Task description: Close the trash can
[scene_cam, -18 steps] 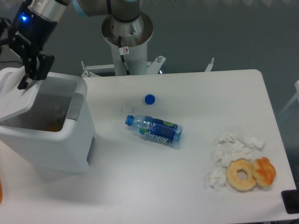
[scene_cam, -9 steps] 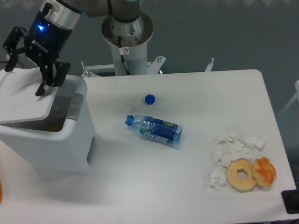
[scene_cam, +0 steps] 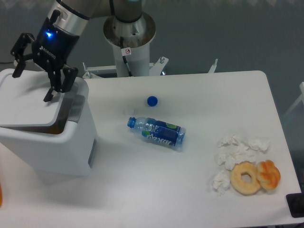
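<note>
White table point(scene_cam: 190, 180) is carrying: trash can point(scene_cam: 47, 142) standing at its left end; plastic bottle point(scene_cam: 156, 131) lying on its side mid-table; blue cap point(scene_cam: 152, 100) sitting just behind it; crumpled tissues point(scene_cam: 235, 152) and a doughnut and a bread roll resting near the right front corner.

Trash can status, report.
Gripper open, empty, above the lid. Trash can lid nearly flat, gap showing at its right edge. Nothing blocking; bottle lies apart.

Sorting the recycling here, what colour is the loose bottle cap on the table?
Blue. The cap lies alone just behind the bottle, clearest in the fixed camera view.
</note>
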### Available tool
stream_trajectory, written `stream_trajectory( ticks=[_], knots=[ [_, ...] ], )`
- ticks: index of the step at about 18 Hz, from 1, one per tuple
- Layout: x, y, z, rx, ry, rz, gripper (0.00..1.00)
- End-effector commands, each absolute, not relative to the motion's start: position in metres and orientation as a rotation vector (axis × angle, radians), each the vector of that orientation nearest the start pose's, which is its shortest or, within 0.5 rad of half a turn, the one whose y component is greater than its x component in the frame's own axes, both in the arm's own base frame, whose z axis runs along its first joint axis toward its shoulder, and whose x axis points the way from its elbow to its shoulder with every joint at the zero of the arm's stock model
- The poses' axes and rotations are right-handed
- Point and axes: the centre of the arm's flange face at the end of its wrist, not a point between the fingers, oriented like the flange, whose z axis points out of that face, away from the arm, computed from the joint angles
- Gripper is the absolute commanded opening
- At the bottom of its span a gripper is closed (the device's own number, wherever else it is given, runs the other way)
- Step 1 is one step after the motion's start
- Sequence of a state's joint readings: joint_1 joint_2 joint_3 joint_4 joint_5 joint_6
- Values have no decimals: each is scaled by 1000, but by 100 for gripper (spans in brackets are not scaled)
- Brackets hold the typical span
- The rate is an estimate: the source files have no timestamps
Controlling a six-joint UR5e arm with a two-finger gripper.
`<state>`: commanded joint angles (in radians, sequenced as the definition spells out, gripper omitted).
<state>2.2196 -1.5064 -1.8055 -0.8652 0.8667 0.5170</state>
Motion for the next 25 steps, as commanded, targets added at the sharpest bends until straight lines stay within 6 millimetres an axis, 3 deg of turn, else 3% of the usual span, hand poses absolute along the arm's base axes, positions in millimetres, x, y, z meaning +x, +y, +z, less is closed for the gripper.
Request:
stream_trajectory(
  ticks=[6,14,25],
  knots=[
    [-141,503,503,-2314,65,-356,100],
    [-146,507,481,-2343,42,-386,100],
    [-145,508,479,-2345,44,-393,100]
  ],
)
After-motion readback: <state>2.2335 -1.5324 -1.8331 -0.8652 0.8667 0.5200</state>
